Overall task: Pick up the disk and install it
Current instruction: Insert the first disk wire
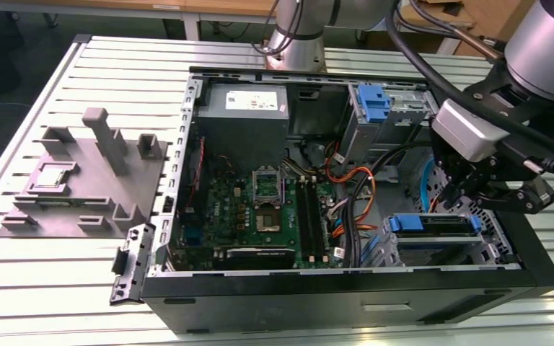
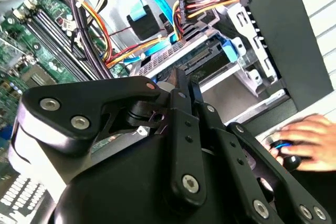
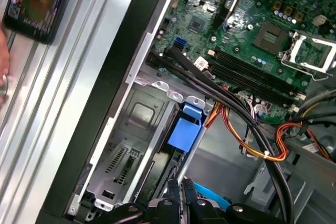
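Black hand [image 1: 464,202] [image 2: 181,81] low over the drive bay, fingers drawn narrow, tips nearly together just above the disk [image 1: 433,229] [image 2: 176,53]; contact hard to tell. Disk lying flat in the bay at the near corner of the computer case [image 1: 354,299], on the exterior view's right, blue carrier frame round its edges. Just left, orange cables [image 1: 349,191] and the green motherboard [image 1: 248,213]. Farther left, well apart, a grey plastic stand [image 1: 84,180] on the slatted worktop [image 1: 55,288]. Outside the case, a person's fingers [image 2: 310,132].
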You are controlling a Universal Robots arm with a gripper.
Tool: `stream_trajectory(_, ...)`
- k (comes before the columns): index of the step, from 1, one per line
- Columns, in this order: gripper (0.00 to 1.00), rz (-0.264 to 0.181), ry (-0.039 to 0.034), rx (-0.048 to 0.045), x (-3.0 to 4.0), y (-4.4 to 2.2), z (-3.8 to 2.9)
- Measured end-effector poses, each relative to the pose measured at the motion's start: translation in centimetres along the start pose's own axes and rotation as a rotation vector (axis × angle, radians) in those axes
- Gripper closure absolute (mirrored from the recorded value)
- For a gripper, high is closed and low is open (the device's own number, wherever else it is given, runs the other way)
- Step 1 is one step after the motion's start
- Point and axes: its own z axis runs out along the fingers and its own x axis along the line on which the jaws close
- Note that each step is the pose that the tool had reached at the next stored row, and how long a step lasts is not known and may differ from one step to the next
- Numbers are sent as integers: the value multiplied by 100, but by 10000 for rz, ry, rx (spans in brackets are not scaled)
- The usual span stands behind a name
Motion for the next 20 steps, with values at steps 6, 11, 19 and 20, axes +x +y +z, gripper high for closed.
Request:
stream_trajectory(6,82,-275,-8,34,4,-8,7)
stream_trajectory(11,82,-277,1,33,4,-14,-31)
stream_trajectory(19,82,-625,69,256,4,-15,-41)
stream_trajectory(20,82,-761,60,268,4,-15,-38)
